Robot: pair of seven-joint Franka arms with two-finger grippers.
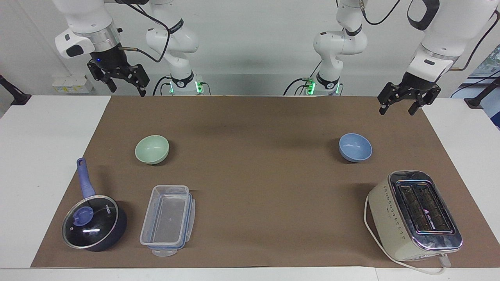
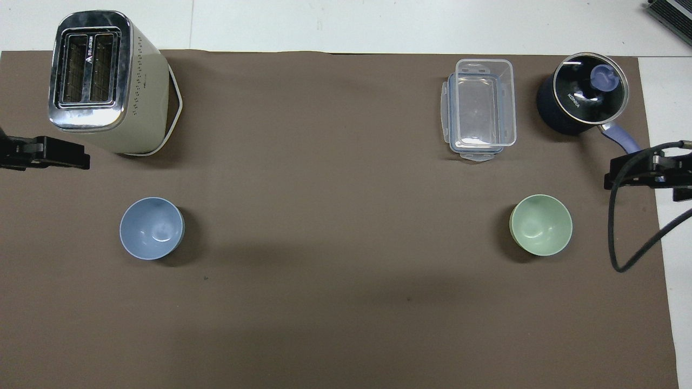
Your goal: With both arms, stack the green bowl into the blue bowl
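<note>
The green bowl (image 1: 152, 149) (image 2: 540, 225) stands upright on the brown mat toward the right arm's end of the table. The blue bowl (image 1: 355, 147) (image 2: 152, 228) stands upright toward the left arm's end, about as near to the robots as the green one. Both bowls are empty and far apart. My right gripper (image 1: 128, 91) (image 2: 638, 175) hangs open and empty in the air over the mat's edge at its own end. My left gripper (image 1: 396, 112) (image 2: 48, 154) hangs open and empty over the mat's side at its end.
A cream toaster (image 1: 414, 214) (image 2: 102, 81) with a white cord stands farther from the robots than the blue bowl. A clear plastic container (image 1: 168, 220) (image 2: 481, 108) and a dark lidded pot with a blue handle (image 1: 93, 222) (image 2: 583, 94) stand farther out than the green bowl.
</note>
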